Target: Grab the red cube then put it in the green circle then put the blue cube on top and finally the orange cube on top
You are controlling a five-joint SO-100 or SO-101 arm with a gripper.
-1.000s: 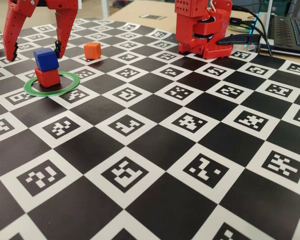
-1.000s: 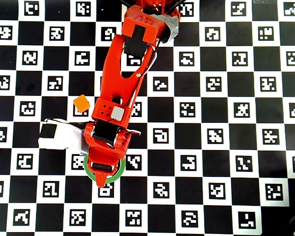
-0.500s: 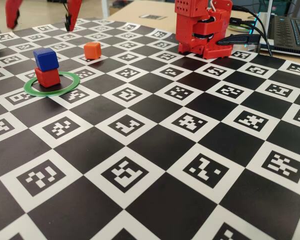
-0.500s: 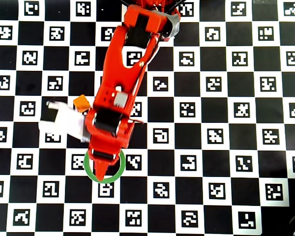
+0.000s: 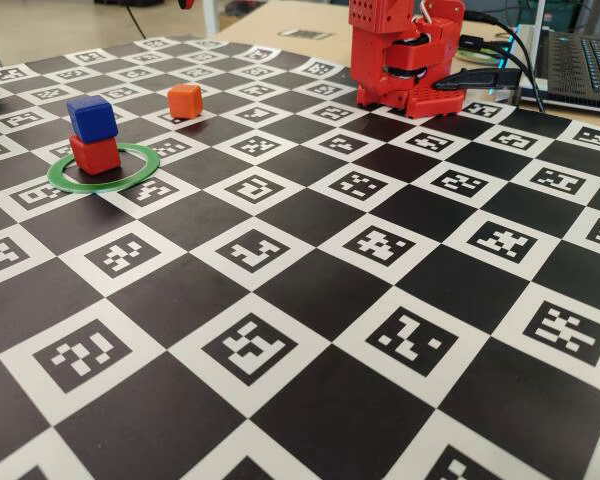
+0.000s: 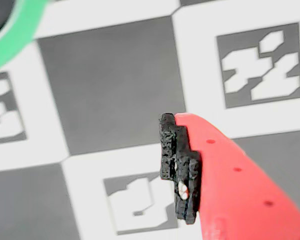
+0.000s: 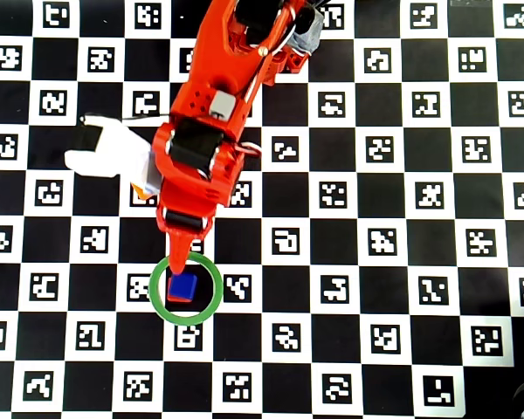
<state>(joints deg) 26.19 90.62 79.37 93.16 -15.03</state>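
In the overhead view, the blue cube sits inside the green circle on the checkered surface. The red arm reaches down from the top edge, and its gripper tip overlaps the ring's upper rim. The orange cube peeks out (mostly hidden) beside the arm's left edge.

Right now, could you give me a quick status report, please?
Tool empty, above ring. Blue cube stacked on red cube in green circle. Orange cube unobstructed.
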